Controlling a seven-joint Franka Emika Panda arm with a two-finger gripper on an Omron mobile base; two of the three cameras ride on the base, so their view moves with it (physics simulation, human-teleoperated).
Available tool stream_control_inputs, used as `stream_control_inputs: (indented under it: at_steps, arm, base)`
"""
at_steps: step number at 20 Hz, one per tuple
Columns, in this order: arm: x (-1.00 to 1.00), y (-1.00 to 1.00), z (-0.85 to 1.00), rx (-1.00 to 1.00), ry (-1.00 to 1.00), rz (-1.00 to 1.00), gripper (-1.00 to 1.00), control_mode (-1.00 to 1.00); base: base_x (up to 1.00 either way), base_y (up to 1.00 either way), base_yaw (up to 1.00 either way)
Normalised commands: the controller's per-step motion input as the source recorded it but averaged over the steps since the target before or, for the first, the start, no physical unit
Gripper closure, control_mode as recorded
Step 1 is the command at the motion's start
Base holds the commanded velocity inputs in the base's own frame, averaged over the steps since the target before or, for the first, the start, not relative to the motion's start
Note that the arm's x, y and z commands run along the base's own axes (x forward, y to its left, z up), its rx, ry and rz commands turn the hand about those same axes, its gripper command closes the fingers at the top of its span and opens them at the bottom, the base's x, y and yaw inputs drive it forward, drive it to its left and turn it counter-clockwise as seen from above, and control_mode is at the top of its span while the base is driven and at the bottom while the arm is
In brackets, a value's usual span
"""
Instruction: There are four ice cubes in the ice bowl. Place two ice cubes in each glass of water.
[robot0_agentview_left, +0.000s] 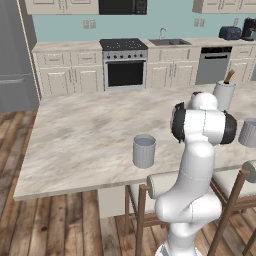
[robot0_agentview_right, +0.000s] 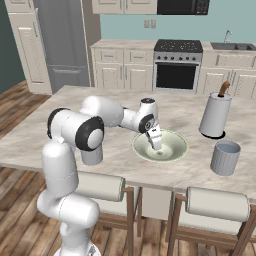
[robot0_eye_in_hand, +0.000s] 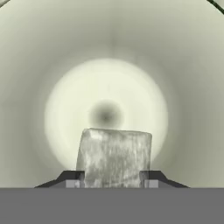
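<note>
Gripper (robot0_eye_in_hand: 113, 183) grasps one ice cube (robot0_eye_in_hand: 114, 157) between its fingertips, positioned inside the ice bowl (robot0_agentview_right: 175, 141) on the counter (robot0_agentview_right: 125, 100)

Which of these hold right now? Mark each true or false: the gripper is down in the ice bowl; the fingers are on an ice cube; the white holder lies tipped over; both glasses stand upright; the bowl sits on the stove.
1. The gripper is down in the ice bowl. True.
2. An ice cube sits between the fingers. True.
3. The white holder lies tipped over. False: it stands upright.
4. Both glasses stand upright. True.
5. The bowl sits on the stove. False: it rests on the island counter.
</note>
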Motion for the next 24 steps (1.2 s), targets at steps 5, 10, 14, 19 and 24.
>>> stream_control_inputs:
  at_steps: [5,10,14,19,24]
  arm:
    - [-0.43,0.0,0.34,0.0,-0.5,0.26,1.0,-1.0]
    - [-0.41,0.0,0.6,0.0,-0.27,0.3,1.0,-1.0]
    - [-0.39,0.01,0.73,0.0,-0.06,0.37,1.0,-1.0]
    - [-0.41,0.08,0.8,-0.01,0.0,0.39,1.0,-1.0]
    - [-0.41,0.33,0.83,-0.04,0.0,0.33,1.0,-1.0]
  base:
    - [0.0,0.0,0.0]
    - [0.0,0.0,0.0]
    - [0.0,0.0,0.0]
    - [0.0,0.0,0.0]
    - [0.0,0.0,0.0]
